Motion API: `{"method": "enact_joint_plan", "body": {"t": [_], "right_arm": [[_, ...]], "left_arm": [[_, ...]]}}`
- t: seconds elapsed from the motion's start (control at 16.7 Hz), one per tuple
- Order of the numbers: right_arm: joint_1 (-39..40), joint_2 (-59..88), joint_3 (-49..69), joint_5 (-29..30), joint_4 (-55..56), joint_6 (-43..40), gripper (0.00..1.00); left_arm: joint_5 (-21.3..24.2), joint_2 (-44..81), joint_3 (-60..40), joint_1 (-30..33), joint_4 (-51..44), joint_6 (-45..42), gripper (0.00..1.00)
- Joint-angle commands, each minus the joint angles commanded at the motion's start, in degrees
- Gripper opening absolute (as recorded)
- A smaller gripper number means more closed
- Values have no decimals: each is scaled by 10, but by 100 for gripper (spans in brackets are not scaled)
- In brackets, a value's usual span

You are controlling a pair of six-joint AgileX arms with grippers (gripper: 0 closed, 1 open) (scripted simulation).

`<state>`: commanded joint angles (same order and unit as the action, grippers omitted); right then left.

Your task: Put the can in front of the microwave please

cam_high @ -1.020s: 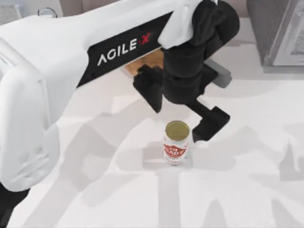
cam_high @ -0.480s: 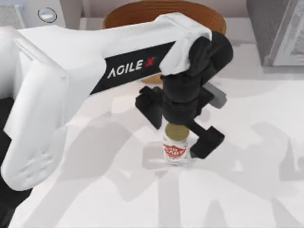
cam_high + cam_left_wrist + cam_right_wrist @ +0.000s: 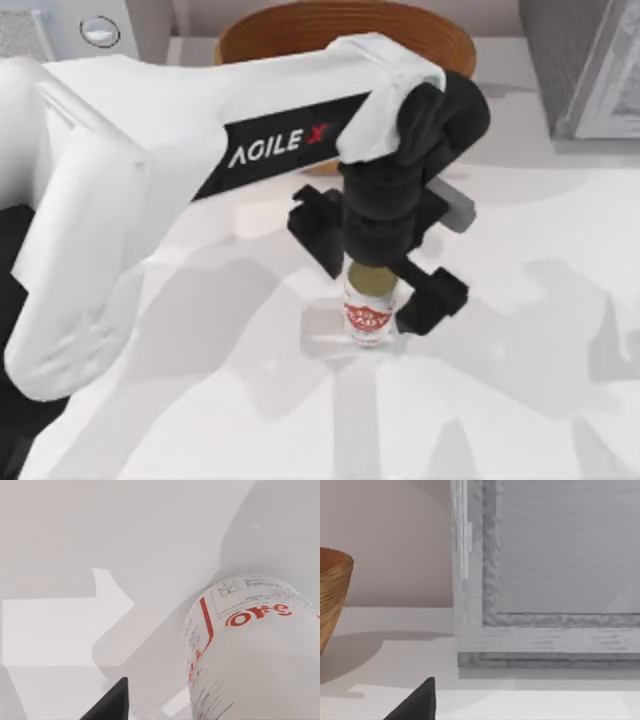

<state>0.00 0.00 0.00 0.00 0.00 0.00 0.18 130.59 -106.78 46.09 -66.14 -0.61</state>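
The can (image 3: 369,314), white with a red label, stands upright on the white table near the middle. My left gripper (image 3: 378,282) hangs right over it, open, with one black finger (image 3: 322,238) on the can's far-left side and the other (image 3: 434,302) close beside its right; the can's gold top still shows between them. In the left wrist view the can (image 3: 255,650) looms very close, beside one dark fingertip (image 3: 113,705). The microwave (image 3: 140,20), with a round silver dial, sits at the table's far left corner. A single black fingertip (image 3: 418,703) of my right gripper shows in the right wrist view.
A wicker basket (image 3: 300,22) stands at the back, behind the left wrist, and shows again as the basket (image 3: 332,595) in the right wrist view. A dark speckled-grey box (image 3: 560,60) with a white-framed door fills the back right corner. Bare table lies in front of the can.
My left gripper has come down and forward over the can, so its fingers now straddle it. The can has stayed in place.
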Motion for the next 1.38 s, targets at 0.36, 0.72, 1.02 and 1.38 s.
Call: {"method": "enact_joint_plan", "body": {"t": [0.36,0.72,1.02,1.38], "right_arm": [[0,0,0,0,0,0,100],[0,0,0,0,0,0,100],[0,0,0,0,0,0,100],[0,0,0,0,0,0,100]], "left_arm": [[0,0,0,0,0,0,32],[0,0,0,0,0,0,0],[0,0,0,0,0,0,0],[1,-5,-30,0,-32,-1,0]]}}
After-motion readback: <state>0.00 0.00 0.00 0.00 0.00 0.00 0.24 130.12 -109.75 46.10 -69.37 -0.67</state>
